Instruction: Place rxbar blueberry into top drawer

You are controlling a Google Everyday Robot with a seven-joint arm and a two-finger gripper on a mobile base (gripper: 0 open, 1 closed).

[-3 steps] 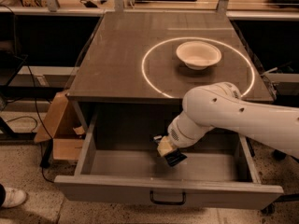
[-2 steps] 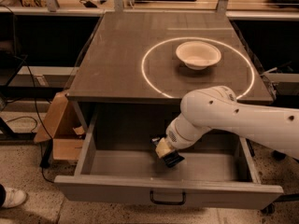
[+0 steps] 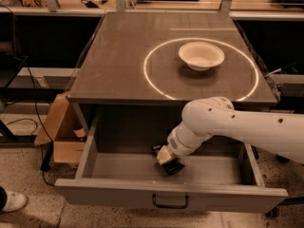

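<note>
A dark grey cabinet surface [image 3: 118,70] fills the middle of the view, with a thin bright ring of light [image 3: 144,70] drawn across its right half. Below it the top drawer [image 3: 118,196] is pulled well out, its flat grey front panel nearest the camera and a small dark pull handle [image 3: 170,204] at the panel's centre. The robot's white arm [image 3: 247,129] comes in from the right edge, passes in front of the front lip of the surface and bends down into the drawer. A brown cardboard box [image 3: 61,137] sits on the floor just left of the cabinet. A white bowl [image 3: 201,56] stands upright inside the ring, towards its far side. The gripper [image 3: 166,159] is low inside the drawer, near the middle of its floor. A small dark flat piece, apparently the rxbar blueberry [image 3: 173,167], is at the gripper's tip inside the drawer. Whether the jaws are closed on it or standing open cannot be told.
</note>
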